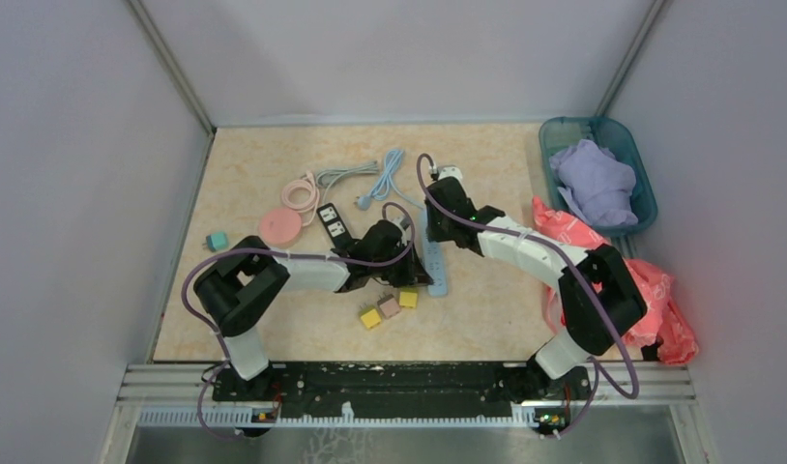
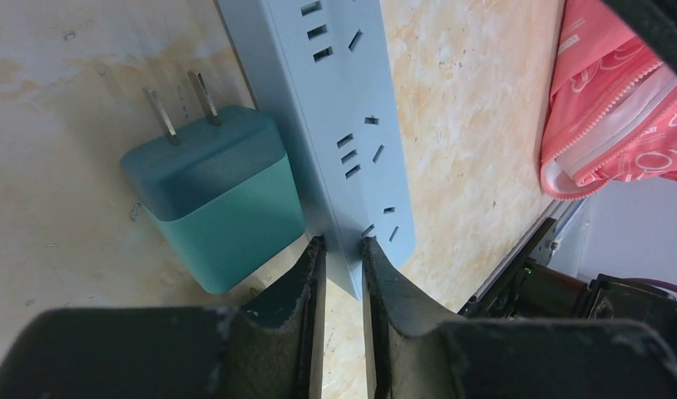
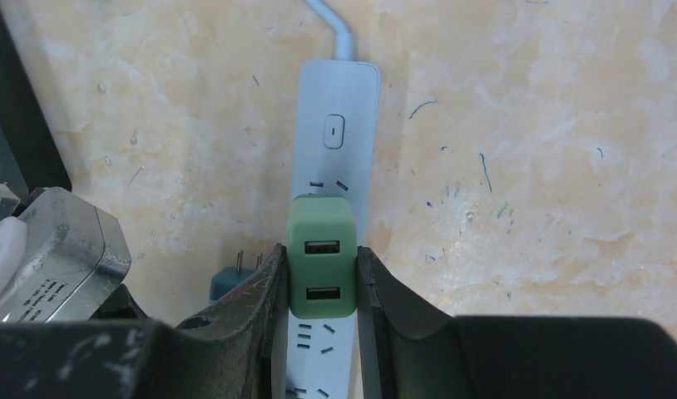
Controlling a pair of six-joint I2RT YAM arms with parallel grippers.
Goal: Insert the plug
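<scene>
1. Centrally on the beige desk (image 1: 264,324) lies a pale blue power strip (image 1: 437,272), and both arms meet over it.
2. The right tool (image 3: 321,253) is clamped on a green plug (image 3: 320,223), one finger (image 3: 264,287) on each flank.
3. That green plug has two USB ports facing the right wrist camera. It sits over the strip just below the switch button (image 3: 333,131). I cannot tell whether its prongs are in the slots.
4. The strip's pale blue cord (image 3: 331,25) leaves from the end beyond the switch.
5. The left tool (image 2: 343,243) is closed on the opposite end of the power strip, its two fingers (image 2: 306,283) resting against the end.
6. A teal plug (image 2: 214,199) lies on the desk just beside the strip on its long side, with its two metal prongs pointing away from the left tool.
7. Two yellow plugs (image 1: 370,317) and a pink one (image 1: 390,306) sit in a loose row near the strip's near end.
8. A black power strip (image 1: 333,220), a pink coiled cable (image 1: 300,190) and a blue cable (image 1: 388,174) lie further back on the left half.
9. A teal basket (image 1: 633,164) holding a purple cloth (image 1: 593,179) stands at the far right. A red bag (image 1: 655,300) lies in front of it, beside the right arm.
</scene>
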